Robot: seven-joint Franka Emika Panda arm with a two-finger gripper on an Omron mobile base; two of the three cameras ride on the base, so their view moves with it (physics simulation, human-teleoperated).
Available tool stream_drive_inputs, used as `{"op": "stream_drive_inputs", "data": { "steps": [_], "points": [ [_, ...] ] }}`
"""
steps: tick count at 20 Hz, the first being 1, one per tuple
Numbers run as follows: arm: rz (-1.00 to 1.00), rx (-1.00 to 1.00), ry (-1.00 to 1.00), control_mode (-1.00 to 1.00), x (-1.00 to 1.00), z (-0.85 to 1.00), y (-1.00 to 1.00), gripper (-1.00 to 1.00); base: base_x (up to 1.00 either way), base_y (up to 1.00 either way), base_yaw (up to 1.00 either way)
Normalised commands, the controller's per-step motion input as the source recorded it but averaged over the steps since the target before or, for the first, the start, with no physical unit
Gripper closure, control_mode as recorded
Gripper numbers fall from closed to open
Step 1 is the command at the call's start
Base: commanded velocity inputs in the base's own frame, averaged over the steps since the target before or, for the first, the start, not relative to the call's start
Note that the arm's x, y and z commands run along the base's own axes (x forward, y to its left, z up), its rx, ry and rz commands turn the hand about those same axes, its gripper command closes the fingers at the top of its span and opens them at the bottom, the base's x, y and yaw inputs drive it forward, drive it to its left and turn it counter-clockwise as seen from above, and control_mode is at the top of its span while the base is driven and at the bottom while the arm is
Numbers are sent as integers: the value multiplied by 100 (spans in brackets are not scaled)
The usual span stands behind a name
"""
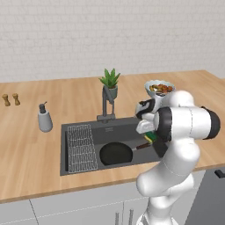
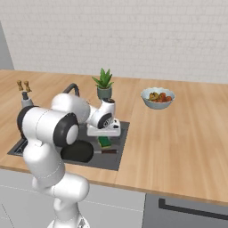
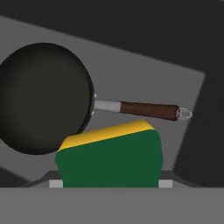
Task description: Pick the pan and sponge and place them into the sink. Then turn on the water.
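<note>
The black pan (image 1: 115, 154) lies flat on the floor of the dark grey sink (image 1: 127, 132), its wooden handle (image 3: 148, 109) pointing toward the basin's right end. My gripper (image 1: 149, 134) hangs over that right end, shut on the green and yellow sponge (image 1: 151, 137). In the hand view the sponge (image 3: 109, 164) sits between the fingertips, with the pan (image 3: 41, 96) below and beyond it. From the right base view, the sponge (image 2: 105, 142) hangs just under the hand (image 2: 104, 133), above the sink (image 2: 118, 153) and beside the pan (image 2: 78, 151). The faucet (image 1: 107, 103) stands behind the basin.
A wire grid rack (image 1: 81, 147) fills the sink's left side. A grey soap dispenser (image 1: 44, 118) stands left of the basin, a potted plant (image 1: 110, 81) behind the faucet, a bowl of food (image 1: 159, 88) at the back right, and two small shakers (image 1: 11, 99) far left.
</note>
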Motion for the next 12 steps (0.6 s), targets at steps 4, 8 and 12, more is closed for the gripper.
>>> {"op": "stream_drive_inputs", "data": {
  "steps": [4, 8, 12],
  "points": [
    [0, -5, 0, -100, 0, -37, 39, 100, 0, 0, 0],
    [0, -4, 0, -100, 0, -37, 34, 100, 0, 0, 0],
    [0, -2, 0, -100, 6, -40, 35, 100, 0, 0, 0]
  ]
}}
